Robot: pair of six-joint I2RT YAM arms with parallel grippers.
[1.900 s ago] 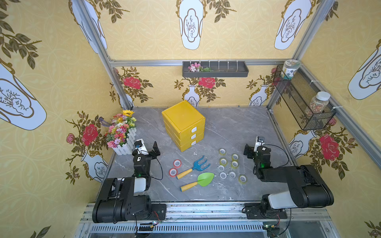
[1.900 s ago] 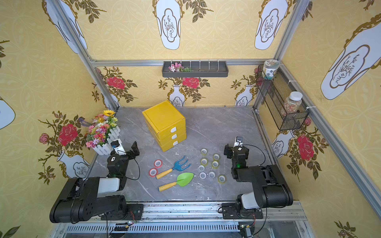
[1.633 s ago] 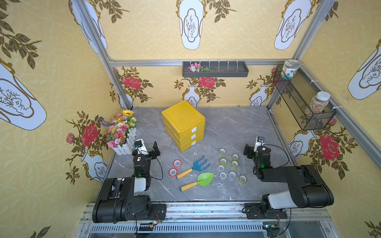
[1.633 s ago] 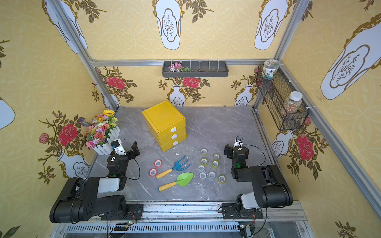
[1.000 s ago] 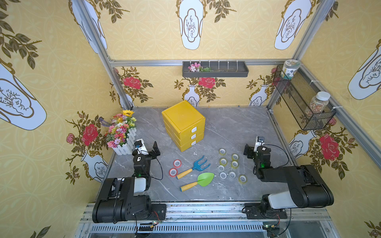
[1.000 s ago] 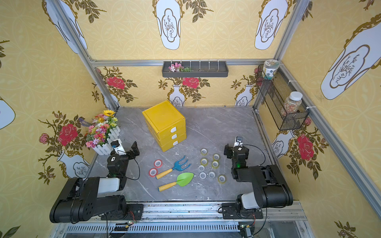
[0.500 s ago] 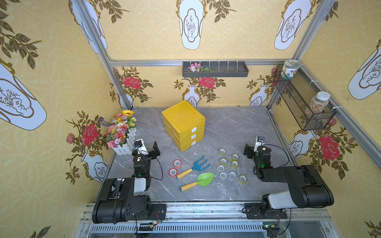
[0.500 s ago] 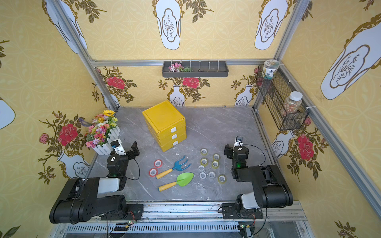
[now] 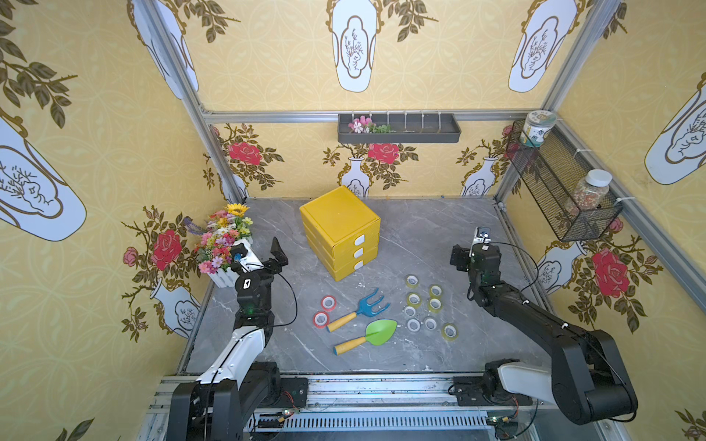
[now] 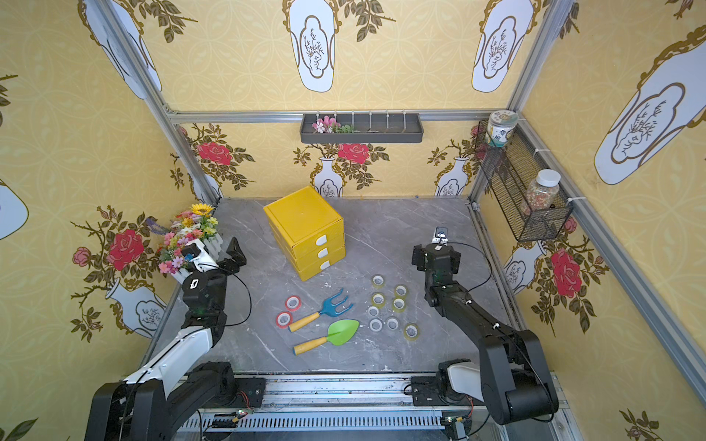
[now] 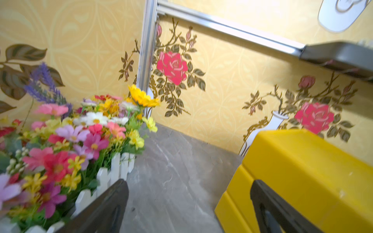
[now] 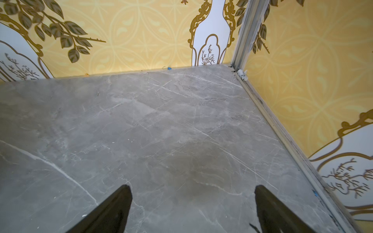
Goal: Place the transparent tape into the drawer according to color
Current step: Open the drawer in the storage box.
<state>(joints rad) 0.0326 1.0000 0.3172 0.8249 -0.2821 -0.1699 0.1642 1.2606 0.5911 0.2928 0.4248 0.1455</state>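
1. The transparent tape (image 9: 414, 299) is laid flat on the worktop (image 9: 420, 236) before the shut yellow drawer unit (image 9: 340, 229). Two red rolls (image 9: 328, 302) are parted from the rest by a toy fork (image 9: 366, 305) and trowel (image 9: 376, 332).
2. Tinted and clear rolls are closely mixed, so colours may be mistaken or neighbours knocked.
3. The left gripper (image 11: 189, 182) and right gripper (image 12: 192, 186) are spread wide, empty, clear of the rolls.
4. The grey marbled worktop is enclosed by yellow floral walls (image 9: 420, 68).

Your 2 arms are mostly black: the left arm (image 9: 250, 305) has a white forearm shell and wrist logo, the right arm (image 9: 535, 313) a white shell near its base. Black cables loop at both wrists; the left gripper (image 11: 189, 182) and right gripper (image 12: 193, 186) have black tapered fingers.
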